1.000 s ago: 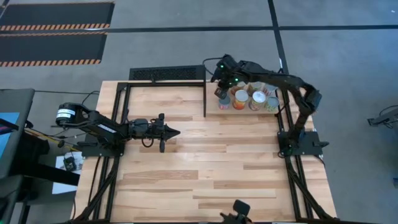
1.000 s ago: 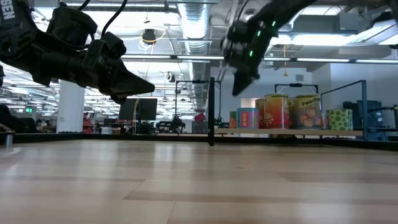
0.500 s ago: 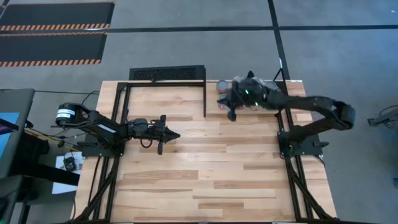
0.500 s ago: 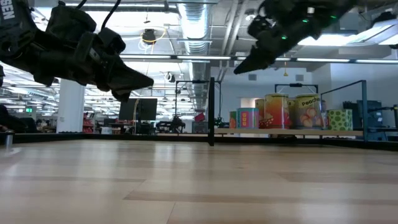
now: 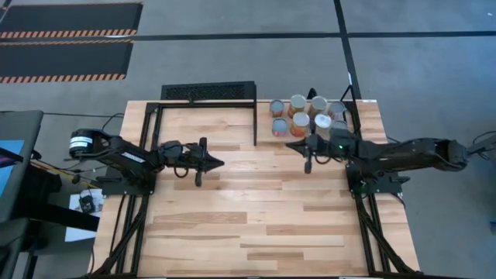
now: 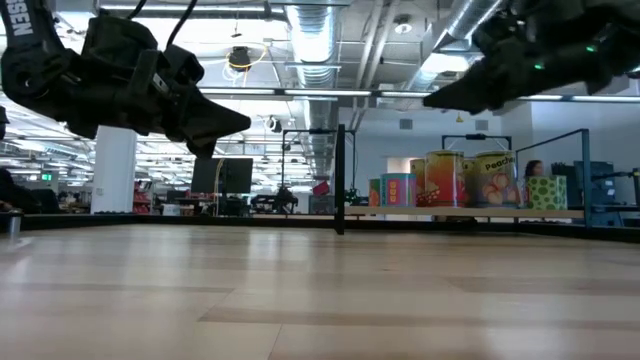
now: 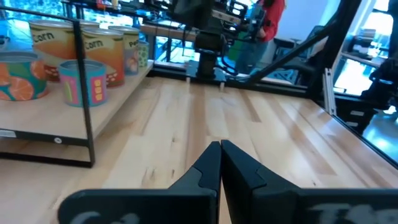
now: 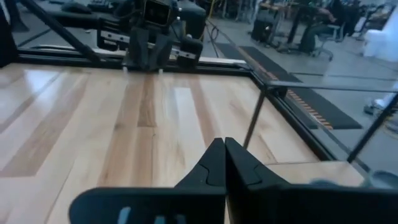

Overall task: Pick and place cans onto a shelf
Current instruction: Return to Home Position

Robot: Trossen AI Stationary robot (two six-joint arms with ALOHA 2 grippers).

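I'm looking into a robotics lab set in an open industrial hall. Above and beyond the wooden table (image 5: 256, 201) run bare ceiling ducts (image 6: 312, 30) and strip lights. Behind it stand more workbenches and a monitor (image 6: 222, 175). Around the table lies grey concrete floor (image 5: 232, 54), and off its far left corner are hazard-striped mats (image 5: 70, 58).

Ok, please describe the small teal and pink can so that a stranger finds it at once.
Find the wooden shelf at the far right corner of the table, where the cans stand. The teal and pink can is at the front, at the end by the black post. It is shorter than the yellow corn cans, and only it has pink bands.
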